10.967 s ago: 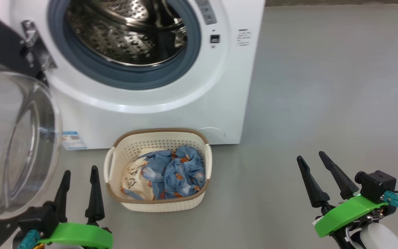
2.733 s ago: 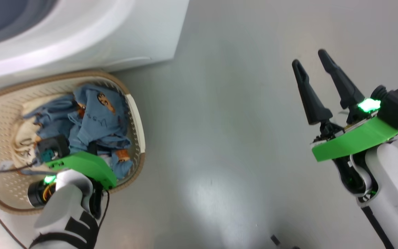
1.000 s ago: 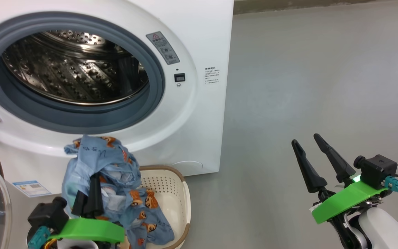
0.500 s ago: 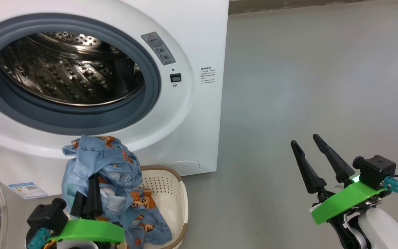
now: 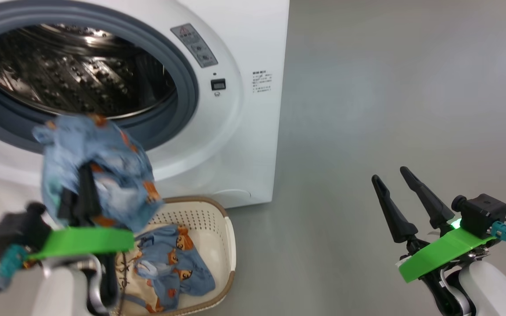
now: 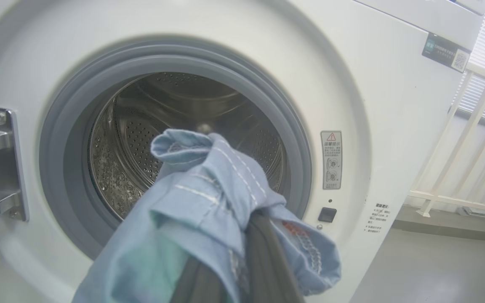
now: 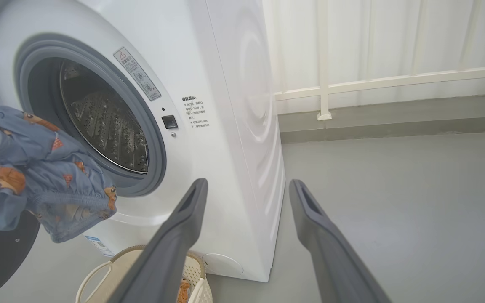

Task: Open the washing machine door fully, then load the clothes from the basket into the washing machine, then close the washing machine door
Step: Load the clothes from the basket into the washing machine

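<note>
Our left jaws are clenched on a blue bundle of the clothes (image 5: 99, 171), the dark fingers (image 5: 87, 193) buried in its folds. We hold it raised before the mouth of the washing machine (image 5: 253, 145), level with the lower arc of the grey-blue gasket (image 5: 182, 105) and outside the steel drum (image 5: 73, 70).

Below the bundle, the basket (image 5: 231, 245) sits on the floor (image 5: 367, 109) close against the machine's front. More blue printed cloth (image 5: 174, 267) and a cream piece (image 5: 132, 285) with dark lettering lie in it.

The washing machine door (image 7: 2, 252) stands swung open at our left, black rim and glass bowl at the frame's edge. Our right jaws are released, spread wide and empty, over bare grey floor well to the right of the machine.
</note>
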{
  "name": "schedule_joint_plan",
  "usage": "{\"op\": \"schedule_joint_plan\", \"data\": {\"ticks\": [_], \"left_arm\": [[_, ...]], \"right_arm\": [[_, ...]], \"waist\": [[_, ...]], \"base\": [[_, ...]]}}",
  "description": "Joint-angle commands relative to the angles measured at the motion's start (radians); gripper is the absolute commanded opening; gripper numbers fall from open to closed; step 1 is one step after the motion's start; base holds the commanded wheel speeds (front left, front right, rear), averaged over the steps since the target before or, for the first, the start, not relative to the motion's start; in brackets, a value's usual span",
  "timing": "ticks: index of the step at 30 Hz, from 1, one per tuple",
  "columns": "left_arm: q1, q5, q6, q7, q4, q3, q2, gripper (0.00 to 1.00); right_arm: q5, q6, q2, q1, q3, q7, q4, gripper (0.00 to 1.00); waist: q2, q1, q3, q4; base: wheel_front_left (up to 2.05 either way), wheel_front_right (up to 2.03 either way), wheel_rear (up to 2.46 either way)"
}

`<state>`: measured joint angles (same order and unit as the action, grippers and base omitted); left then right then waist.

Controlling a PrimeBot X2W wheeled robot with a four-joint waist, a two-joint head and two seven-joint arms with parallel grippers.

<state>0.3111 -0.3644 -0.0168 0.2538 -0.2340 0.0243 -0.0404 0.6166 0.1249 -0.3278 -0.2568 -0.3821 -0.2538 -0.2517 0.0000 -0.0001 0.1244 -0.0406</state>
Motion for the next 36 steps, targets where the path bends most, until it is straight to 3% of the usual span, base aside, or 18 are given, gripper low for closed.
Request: {"op": "schedule_joint_plan", "data": {"ticks": [1,7,17,29,36], "left_arm": [[0.059,0.018,-0.001,0.008,0.028,-0.043,-0.024,0.00],[0.204,0.047,-0.011,0.008,-0.018,-0.091,-0.035,0.00],[0.513,0.076,-0.026,0.008,-0.265,-0.171,-0.065,0.00],[0.818,0.124,-0.032,0.008,-0.517,-0.221,-0.194,0.00],[0.940,0.159,-0.039,0.008,-0.527,-0.234,-0.274,0.00]], "right_arm": [[0.002,0.006,-0.022,-0.023,-0.013,-0.008,0.028,1.00],[0.009,0.006,-0.048,-0.048,-0.016,-0.008,0.048,1.00],[0.025,0.006,-0.079,-0.124,-0.006,-0.008,0.105,1.00],[0.030,0.006,-0.057,-0.185,0.010,-0.008,0.141,1.00],[0.032,0.006,-0.039,-0.198,0.027,-0.008,0.144,1.00]], "waist": [[0.0000,0.0001,0.033,-0.007],[0.0000,0.0001,0.128,-0.030],[0.0000,0.0001,0.342,-0.100],[0.0000,0.0001,0.545,-0.191],[0.0000,0.0001,0.598,-0.223]], "base": [[0.00,0.00,0.00],[0.00,0.00,0.00],[0.00,0.00,0.00],[0.00,0.00,0.00],[0.00,0.00,0.00]]}}
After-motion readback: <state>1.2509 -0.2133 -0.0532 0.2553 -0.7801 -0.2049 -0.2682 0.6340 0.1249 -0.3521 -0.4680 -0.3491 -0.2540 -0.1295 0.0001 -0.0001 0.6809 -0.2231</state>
